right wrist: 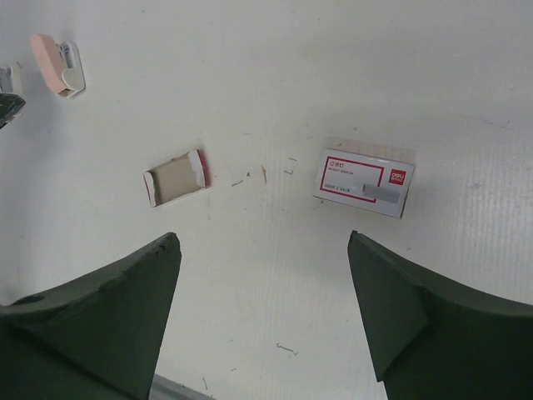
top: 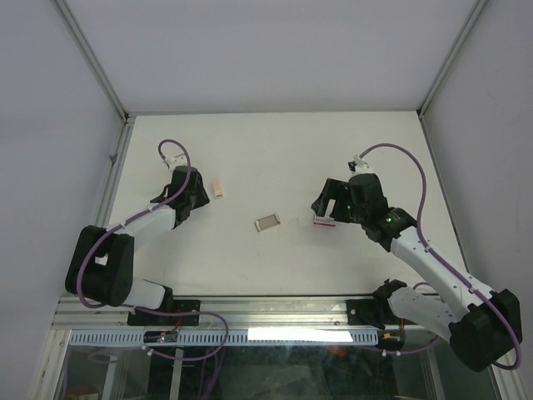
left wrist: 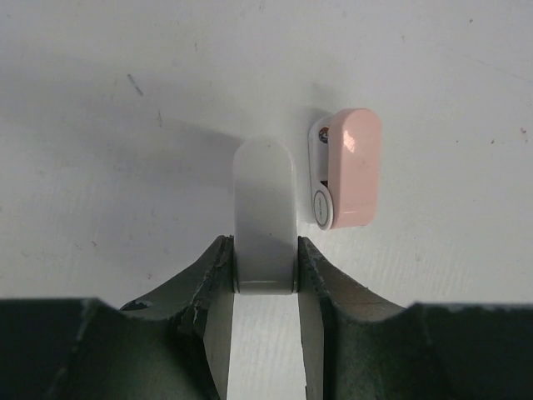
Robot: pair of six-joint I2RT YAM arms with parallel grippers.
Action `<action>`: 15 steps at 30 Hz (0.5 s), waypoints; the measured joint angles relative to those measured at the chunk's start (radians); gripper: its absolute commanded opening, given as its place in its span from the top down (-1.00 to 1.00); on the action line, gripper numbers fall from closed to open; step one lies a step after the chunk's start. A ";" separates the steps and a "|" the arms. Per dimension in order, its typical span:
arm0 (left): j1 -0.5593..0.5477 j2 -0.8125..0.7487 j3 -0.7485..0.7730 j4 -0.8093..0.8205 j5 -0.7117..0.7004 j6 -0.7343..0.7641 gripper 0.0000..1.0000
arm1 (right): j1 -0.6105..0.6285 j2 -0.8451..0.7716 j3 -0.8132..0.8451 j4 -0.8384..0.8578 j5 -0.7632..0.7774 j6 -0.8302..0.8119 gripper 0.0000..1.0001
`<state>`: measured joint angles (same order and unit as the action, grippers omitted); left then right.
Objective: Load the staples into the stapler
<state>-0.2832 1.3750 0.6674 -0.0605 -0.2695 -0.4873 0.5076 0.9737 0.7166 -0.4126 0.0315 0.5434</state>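
Now the staples (right wrist: 365, 182) lie beyond the right fingers (right wrist: 412, 321).

A lab test cell: white table (top: 275, 158) walled by panels (top: 275, 50) in aluminium framing (top: 92, 58).

The stapler (left wrist: 354, 162) shows a glossy pink plastic shell over smooth white plastic, catching a highlight, beside a satin-smooth white strip (left wrist: 264, 208) pinched in the left gripper's (left wrist: 264, 254) matt dark fingers (left wrist: 208, 287). The staples (right wrist: 354, 179) box is lightly glossy printed card; the open tray (right wrist: 175, 177) bares dull grey-brown cardboard. The white table (right wrist: 333, 67) looks matt, finely textured and scuffed
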 measured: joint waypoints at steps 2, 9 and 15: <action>0.003 0.044 0.011 -0.001 0.012 0.000 1.00 | -0.002 0.013 0.000 0.004 0.006 -0.004 -0.69; 0.003 0.117 0.022 -0.002 0.037 0.000 -0.14 | -0.006 0.032 0.000 0.017 0.008 -0.012 -0.69; 0.003 0.108 0.023 0.004 0.044 0.004 -0.59 | -0.008 0.035 0.000 0.019 0.010 -0.016 -0.69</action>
<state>-0.2802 1.4826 0.6899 -0.0563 -0.2253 -0.4835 0.4995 1.0088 0.7162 -0.3935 0.0414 0.5278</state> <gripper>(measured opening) 0.729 0.845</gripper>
